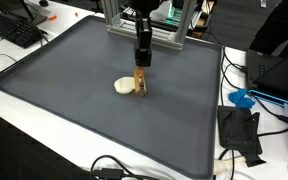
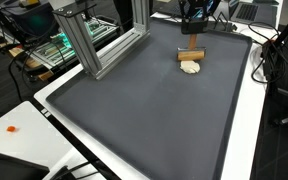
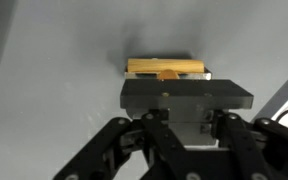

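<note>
A small wooden roller stands upright on the dark grey mat, next to a cream rounded object that touches or nearly touches it. My gripper comes straight down onto the roller's handle and looks shut on it. In an exterior view the roller sits just under the gripper, with the cream object in front. In the wrist view the roller's yellow-brown cylinder shows past the gripper, and the cream object is hidden.
An aluminium frame stands at the mat's far edge, close behind the gripper. A keyboard lies off one corner. A black device, a blue item and cables lie on the white table beside the mat.
</note>
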You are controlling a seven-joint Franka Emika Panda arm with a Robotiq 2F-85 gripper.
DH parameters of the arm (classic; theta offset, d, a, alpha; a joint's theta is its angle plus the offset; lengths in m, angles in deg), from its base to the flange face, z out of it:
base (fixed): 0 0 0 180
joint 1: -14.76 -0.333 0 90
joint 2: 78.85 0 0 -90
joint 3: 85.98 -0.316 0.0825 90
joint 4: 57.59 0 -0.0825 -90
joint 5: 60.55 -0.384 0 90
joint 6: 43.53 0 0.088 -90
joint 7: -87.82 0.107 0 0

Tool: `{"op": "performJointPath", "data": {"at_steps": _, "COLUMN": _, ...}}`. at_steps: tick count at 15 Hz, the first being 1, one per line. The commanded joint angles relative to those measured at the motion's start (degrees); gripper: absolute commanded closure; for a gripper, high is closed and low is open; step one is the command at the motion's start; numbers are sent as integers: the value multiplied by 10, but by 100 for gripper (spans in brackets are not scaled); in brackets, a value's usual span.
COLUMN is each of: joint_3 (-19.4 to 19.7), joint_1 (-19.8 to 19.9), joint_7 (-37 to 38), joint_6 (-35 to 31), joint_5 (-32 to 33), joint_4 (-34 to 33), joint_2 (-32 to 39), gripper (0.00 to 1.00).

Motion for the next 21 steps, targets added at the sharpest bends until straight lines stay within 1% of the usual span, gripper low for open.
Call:
{"op": "performJointPath", "data": {"at_steps": 1, "joint_3": 4, "joint_1": -4, "joint_7": 5, "joint_6": -3, "joint_5": 0, "joint_4": -11, "joint_2": 27, "gripper": 78}}
{"op": "performJointPath", "data": {"at_steps": 5, "joint_3": 33, "joint_1": -20, "joint_7": 77, "joint_6": -16, "joint_5": 87, "joint_4": -13, "joint_2": 23, "gripper": 78}}
{"op": "performJointPath", "data": {"at_steps": 8, "joint_3": 45, "joint_1": -25, "joint_7": 128, "joint_6": -15, "joint_5": 146, "joint_4": -19, "joint_2": 28, "gripper": 78}}
{"op": "performJointPath", "data": {"at_steps": 11, "joint_3": 50, "joint_1": -28, "joint_7": 166, "joint_6": -14, "joint_5": 186, "joint_4": -22, "joint_2": 36, "gripper": 78}}
{"op": "performJointPath", "data": {"at_steps": 15, "joint_3": 45, "joint_1": -26, "joint_7": 177, "joint_6": -14, "joint_5": 200, "joint_4": -25, "joint_2": 44, "gripper": 78}}
{"op": "performJointPath", "data": {"at_steps": 17, "joint_3": 30, "joint_1": -15, "joint_7": 140, "joint_6": -25, "joint_5": 169, "joint_4": -22, "joint_2": 46, "gripper": 78}}
{"op": "performJointPath", "data": {"at_steps": 21, "joint_3": 12, "joint_1": -5, "joint_7": 75, "joint_6": -33, "joint_5": 126, "joint_4": -19, "joint_2": 43, "gripper": 78}}
